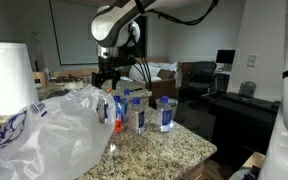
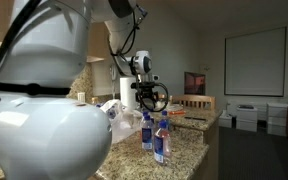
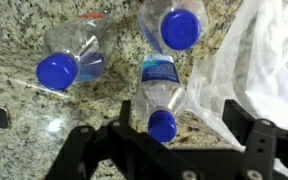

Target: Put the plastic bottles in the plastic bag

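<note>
Counter (image 1: 174,150): speckled granite top, carrying everything below in both exterior views.
Arm (image 1: 124,22): white, bent down from above so that its end is over the bottles.
Plastic bag (image 1: 44,135): crinkled translucent white with blue print, lying slumped on the counter in the foreground of an exterior view. In the wrist view its wrinkled edge (image 3: 259,60) fills the right side, just beside the bottles.
Paper towel roll (image 1: 9,75): white, upright, behind the bag.
Gripper (image 1: 109,78): black, hanging just above the bottle group and apart from the bag. In the wrist view (image 3: 164,140) its fingers (image 3: 254,135) are spread wide and grip nothing.
Plastic bottles (image 1: 139,110): clear with blue labels and blue caps, standing upright in a tight group on the counter next to the bag, all outside it. The wrist view shows three from above.
Middle bottle (image 3: 161,95): its cap sits between the spread fingers, touching neither.
</note>
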`<state>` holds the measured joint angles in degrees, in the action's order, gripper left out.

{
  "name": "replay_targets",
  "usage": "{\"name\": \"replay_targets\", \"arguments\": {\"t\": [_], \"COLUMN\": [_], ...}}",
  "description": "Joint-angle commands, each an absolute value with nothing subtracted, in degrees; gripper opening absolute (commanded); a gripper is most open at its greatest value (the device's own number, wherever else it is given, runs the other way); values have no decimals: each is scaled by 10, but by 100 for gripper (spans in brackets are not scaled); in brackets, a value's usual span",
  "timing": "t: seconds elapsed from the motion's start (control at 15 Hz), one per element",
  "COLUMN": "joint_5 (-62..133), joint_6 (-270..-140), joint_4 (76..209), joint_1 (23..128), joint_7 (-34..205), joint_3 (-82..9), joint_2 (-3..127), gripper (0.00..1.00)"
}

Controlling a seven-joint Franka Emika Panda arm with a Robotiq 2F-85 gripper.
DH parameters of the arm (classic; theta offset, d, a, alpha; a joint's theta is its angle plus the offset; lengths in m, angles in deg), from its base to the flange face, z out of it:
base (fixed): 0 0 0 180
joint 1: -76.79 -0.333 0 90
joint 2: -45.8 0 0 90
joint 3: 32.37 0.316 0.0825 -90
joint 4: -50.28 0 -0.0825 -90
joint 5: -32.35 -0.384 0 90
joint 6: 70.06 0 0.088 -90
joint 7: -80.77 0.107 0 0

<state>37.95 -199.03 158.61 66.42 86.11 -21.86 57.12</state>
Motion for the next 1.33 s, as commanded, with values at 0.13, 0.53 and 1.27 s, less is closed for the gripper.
{"name": "replay_targets", "arguments": {"t": [0.13, 0.53, 1.27], "joint_5": [404, 380, 383], "joint_6": [-1997, -1984, -1989], "joint_4": [1499, 1444, 1489], "joint_1": [648, 643, 641], "joint_7": [894, 877, 903], "joint_3": [-240, -241, -250], "joint_2": [652, 699, 634], "gripper": [49, 9, 54]}}
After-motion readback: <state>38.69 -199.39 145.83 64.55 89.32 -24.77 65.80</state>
